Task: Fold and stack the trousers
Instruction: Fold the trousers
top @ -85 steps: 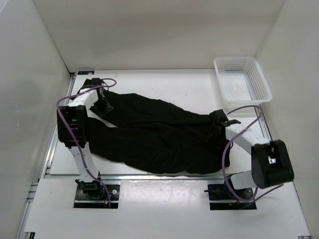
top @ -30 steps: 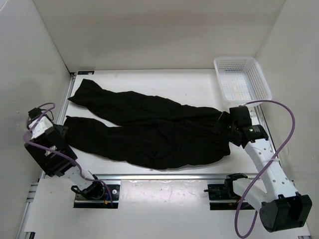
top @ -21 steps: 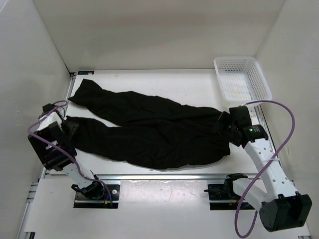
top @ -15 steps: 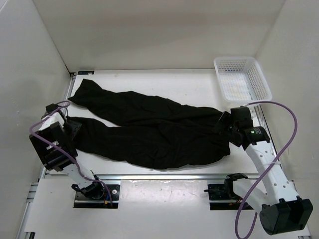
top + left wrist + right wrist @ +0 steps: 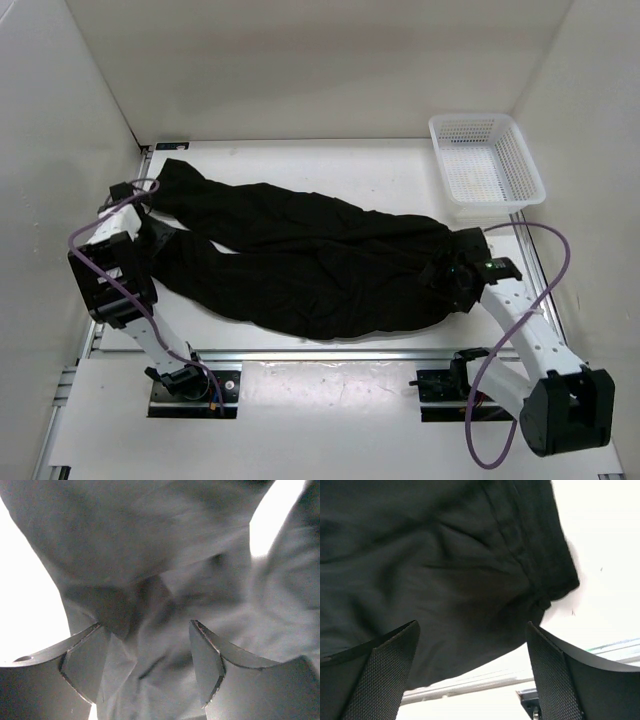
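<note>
**Fig.** Pre-grasp stage of 1st fold. L: left pincer (image 5: 146,635) has its jaws apart and straddles bunched cuff cloth of the trousers (image 5: 310,270), w/ nothing clamped. The garment lies spread on the table (image 5: 380,165), legs running from this pincer toward the R one. R: right pincer (image 5: 471,630) is wide open and empty, just above the waistband corner. Next, prob.: both pincers close on cloth, then lift evenly, w/o dragging.
</note>
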Action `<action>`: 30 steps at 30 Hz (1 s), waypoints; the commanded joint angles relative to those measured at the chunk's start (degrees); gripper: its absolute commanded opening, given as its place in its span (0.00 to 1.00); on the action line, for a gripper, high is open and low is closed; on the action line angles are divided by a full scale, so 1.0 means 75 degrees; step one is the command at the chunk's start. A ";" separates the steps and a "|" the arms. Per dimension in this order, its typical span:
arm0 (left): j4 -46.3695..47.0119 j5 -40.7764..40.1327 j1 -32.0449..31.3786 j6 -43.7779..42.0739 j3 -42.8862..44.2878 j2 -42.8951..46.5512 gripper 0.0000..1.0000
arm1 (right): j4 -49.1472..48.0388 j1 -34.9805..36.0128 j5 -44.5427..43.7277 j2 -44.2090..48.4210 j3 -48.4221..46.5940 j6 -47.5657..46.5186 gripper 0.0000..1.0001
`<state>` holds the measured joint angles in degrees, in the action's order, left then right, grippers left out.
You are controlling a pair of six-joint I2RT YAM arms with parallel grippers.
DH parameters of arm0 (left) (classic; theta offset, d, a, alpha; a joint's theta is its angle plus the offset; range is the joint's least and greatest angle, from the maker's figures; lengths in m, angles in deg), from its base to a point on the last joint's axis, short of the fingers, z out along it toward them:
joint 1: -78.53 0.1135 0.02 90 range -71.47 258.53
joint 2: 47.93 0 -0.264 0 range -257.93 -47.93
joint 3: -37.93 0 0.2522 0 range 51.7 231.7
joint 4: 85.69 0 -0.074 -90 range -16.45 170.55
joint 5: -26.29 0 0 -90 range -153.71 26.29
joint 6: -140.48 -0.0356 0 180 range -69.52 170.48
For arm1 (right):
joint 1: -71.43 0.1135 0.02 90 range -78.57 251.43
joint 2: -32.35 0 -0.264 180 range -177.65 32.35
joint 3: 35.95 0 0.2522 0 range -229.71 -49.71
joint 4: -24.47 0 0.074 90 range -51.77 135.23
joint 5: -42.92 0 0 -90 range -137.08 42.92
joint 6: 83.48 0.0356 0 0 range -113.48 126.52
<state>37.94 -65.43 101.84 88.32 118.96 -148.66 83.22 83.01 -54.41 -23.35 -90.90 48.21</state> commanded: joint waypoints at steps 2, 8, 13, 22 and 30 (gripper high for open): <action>-0.0083 -0.0053 -0.0178 -0.0277 0.1084 -0.0431 0.74 | -0.0280 -0.0020 0.0439 0.0218 0.0663 0.0932 0.88; -0.0647 -0.0602 -0.0647 -0.0429 0.1953 0.0161 0.86 | 0.0294 -0.0102 0.0391 0.2046 0.1635 0.1800 0.82; -0.0892 -0.0943 -0.0460 -0.0430 0.1452 0.0832 0.81 | -0.0700 -0.0172 0.0942 0.1546 0.2327 0.2070 0.76; -0.0823 -0.0277 0.0312 -0.0042 0.0372 0.0223 0.80 | -0.2319 -0.0616 0.1399 -0.0318 0.2187 0.1730 0.68; -0.0682 -0.0146 0.0865 -0.0042 -0.0004 -0.0070 0.75 | -0.2390 -0.1753 0.1739 -0.0507 0.2153 0.1168 0.43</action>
<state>32.08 -67.35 108.07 87.62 119.42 -150.38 66.15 71.47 -41.27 -27.59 -74.64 59.45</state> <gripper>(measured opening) 0.758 0.462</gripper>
